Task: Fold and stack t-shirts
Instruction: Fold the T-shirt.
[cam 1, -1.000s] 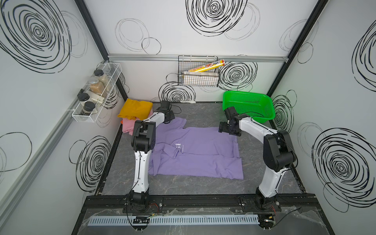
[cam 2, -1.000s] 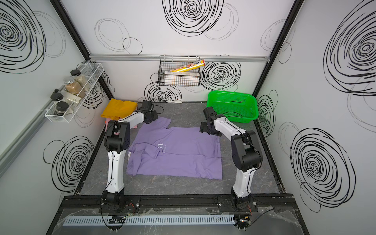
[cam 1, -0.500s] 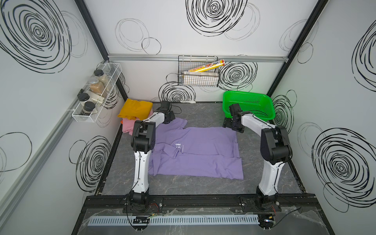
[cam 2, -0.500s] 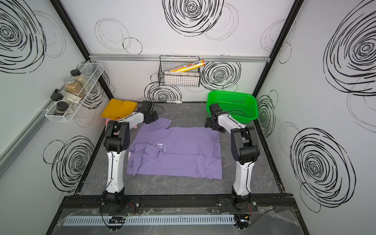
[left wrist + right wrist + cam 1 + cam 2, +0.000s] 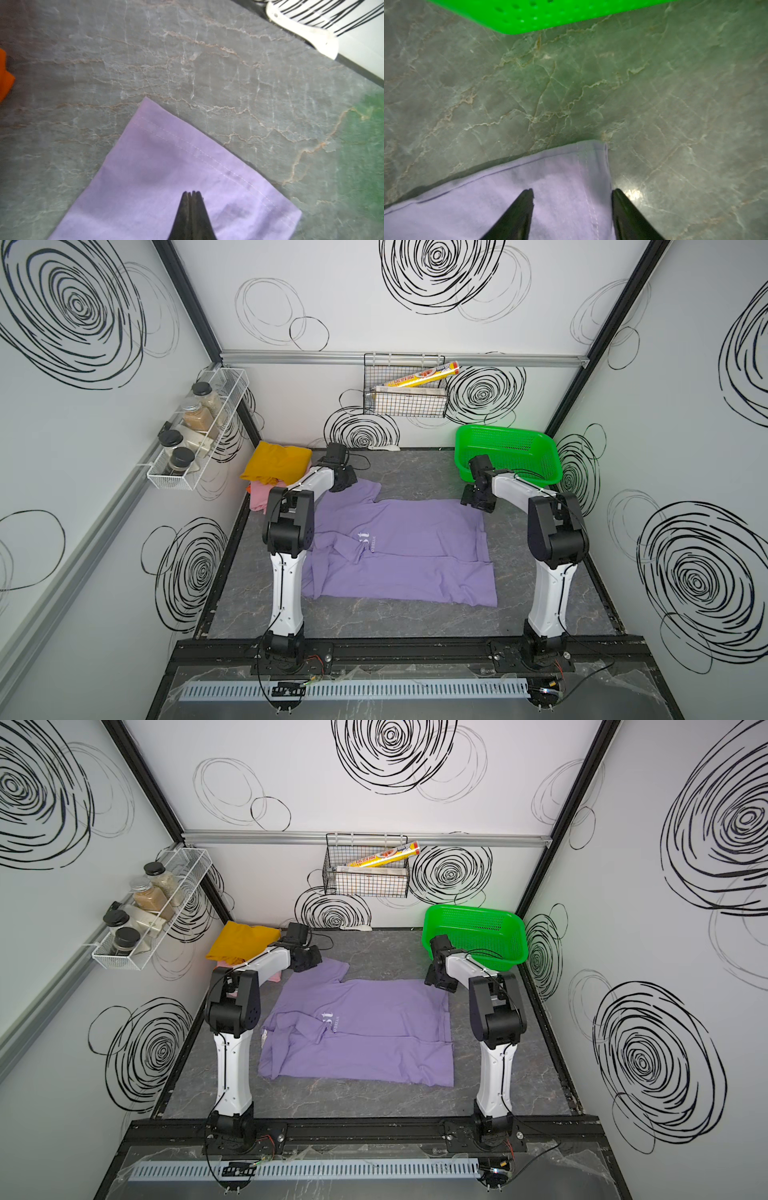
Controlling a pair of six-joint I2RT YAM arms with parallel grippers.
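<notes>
A lavender t-shirt with white chest lettering lies spread on the table, its left side rumpled. My left gripper is shut, its tips over the far left sleeve; no cloth shows between them. My right gripper is open at the shirt's far right hem corner. One finger is over the cloth and the other is at its edge over bare table. A mustard-yellow t-shirt lies folded on a pink t-shirt at the far left.
A green perforated basket stands at the far right corner, just behind the right gripper. A wire rack hangs on the back wall and a jar shelf on the left wall. The walls stand close on both sides.
The right gripper swung back toward the basket and has returned low to the shirt's far right corner. The left arm has shifted slightly and the shirts have not moved.
</notes>
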